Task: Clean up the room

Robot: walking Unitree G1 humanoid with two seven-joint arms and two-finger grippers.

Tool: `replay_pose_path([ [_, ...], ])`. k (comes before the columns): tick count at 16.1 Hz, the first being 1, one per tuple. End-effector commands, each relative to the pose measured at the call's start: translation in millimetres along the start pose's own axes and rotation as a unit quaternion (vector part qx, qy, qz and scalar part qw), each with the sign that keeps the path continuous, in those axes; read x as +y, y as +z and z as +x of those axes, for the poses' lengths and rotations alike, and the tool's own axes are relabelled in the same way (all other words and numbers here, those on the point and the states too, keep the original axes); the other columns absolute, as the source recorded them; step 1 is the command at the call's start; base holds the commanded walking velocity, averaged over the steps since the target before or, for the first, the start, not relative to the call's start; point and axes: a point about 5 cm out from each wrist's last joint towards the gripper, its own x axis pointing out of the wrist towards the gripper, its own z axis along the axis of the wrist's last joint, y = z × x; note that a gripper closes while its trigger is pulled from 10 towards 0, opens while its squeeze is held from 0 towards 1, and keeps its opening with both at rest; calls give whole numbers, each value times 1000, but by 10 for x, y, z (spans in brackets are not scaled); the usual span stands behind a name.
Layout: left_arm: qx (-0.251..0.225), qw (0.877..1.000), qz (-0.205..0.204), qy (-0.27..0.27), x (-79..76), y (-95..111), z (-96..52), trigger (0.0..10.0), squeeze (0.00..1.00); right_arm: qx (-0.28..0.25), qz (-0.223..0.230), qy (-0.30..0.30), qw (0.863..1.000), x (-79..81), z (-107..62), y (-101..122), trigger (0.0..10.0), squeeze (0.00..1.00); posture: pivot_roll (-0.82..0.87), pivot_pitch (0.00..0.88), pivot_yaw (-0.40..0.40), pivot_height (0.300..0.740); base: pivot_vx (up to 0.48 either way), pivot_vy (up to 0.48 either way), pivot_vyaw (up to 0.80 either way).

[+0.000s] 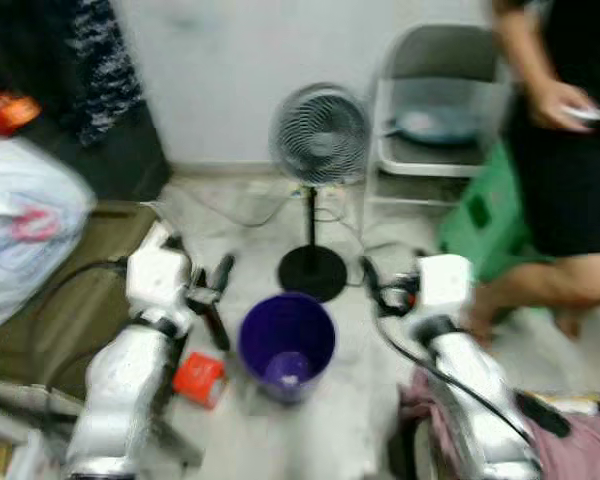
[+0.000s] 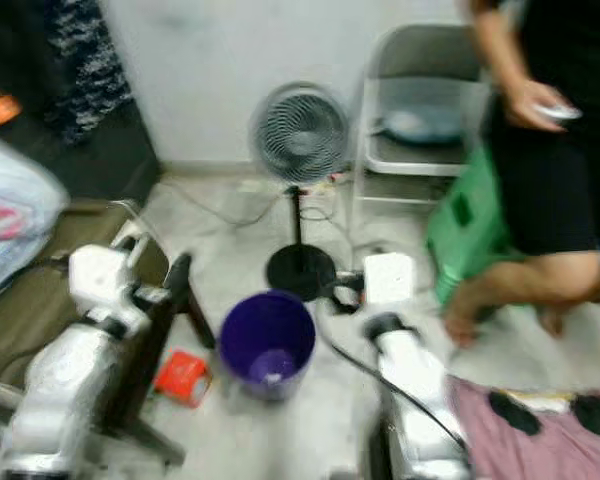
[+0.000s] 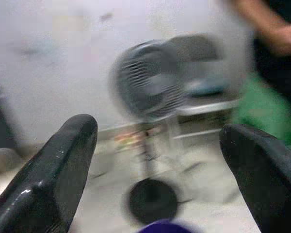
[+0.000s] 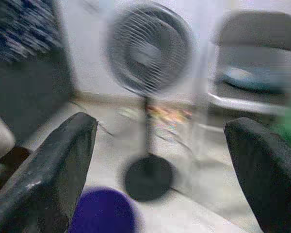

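Purple bin [image 1: 287, 346] sat on the floor between my arms, just in front of the pedestal fan [image 1: 319, 135]. My left gripper [image 3: 160, 160] and right gripper [image 4: 162, 160] were both spread apart, holding nothing. Red packet [image 1: 199, 378] lay beside the bin, not picked up. Something pale already in the bin; most cleanup looked undone. Frames blurred.

Two silver arms, each with a white boxy wrist block. Black cables run along them — each hand has long black fingers [image 3: 53, 179].
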Motion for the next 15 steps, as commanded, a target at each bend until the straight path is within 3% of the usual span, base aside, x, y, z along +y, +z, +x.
replay_pose_path([
  [1, 5, 1000, 16, 15, 108, -7, -53, 10000, 0, -15, 6, 8, 1000, 79, 50, 65, 10000, 0, -63, 0, 31, 740, 292, 0, 0],
  [3, 11, 1000, 14, 17, 105, -74, -46, 10000, 0, -15, 2, 9, 1000, 87, 92, 43, 10000, 0, -63, 0, 32, 740, 399, 0, 0],
  [6, 15, 999, 22, 33, 138, -122, 27, 10000, 0, -30, 13, 19, 999, 151, 258, 102, 10000, 0, -51, 0, 42, 740, 0, 0, 0],
  [8, 1, 998, 32, 53, 209, -52, 141, 10000, 0, -56, 19, 32, 998, 244, 463, 245, 10000, 0, -33, 0, 47, 740, 0, 0, 0],
  [11, -18, 996, 46, 68, 277, 47, 209, 10000, 0, -78, 9, 39, 996, 277, 565, 357, 10000, 0, -11, 0, 32, 740, 0, 0, 0],
  [15, -12, 996, 48, 77, 271, -59, 198, 10000, 0, -75, -9, 57, 995, 331, 608, 299, 10000, 0, -17, 0, 35, 740, 0, 0, 700],
])
